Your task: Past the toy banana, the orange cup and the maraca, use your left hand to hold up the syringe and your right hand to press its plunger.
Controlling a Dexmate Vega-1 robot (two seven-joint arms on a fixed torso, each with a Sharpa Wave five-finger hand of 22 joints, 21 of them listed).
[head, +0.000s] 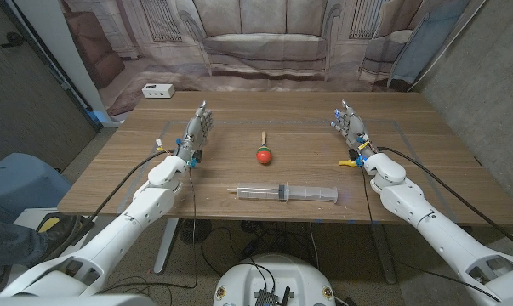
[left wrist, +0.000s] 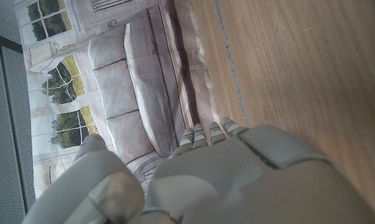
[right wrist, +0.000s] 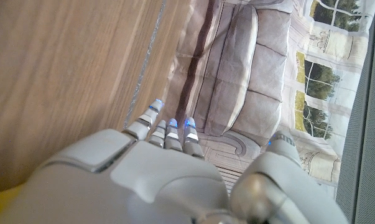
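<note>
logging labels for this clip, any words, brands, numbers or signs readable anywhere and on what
No text can be read in these pictures.
syringe: its clear barrel may carry scale marks, but they are too small to read in the head view.
white box at the table's far left edge: dark spots on its face, too small to tell as text.
maraca: no lettering visible.
Backdrop with the printed sofa: a picture, no words.

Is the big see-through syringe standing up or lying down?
Lying down. The clear plastic syringe lies on its side along the wooden table, near the front edge, with neither hand touching it.
</note>
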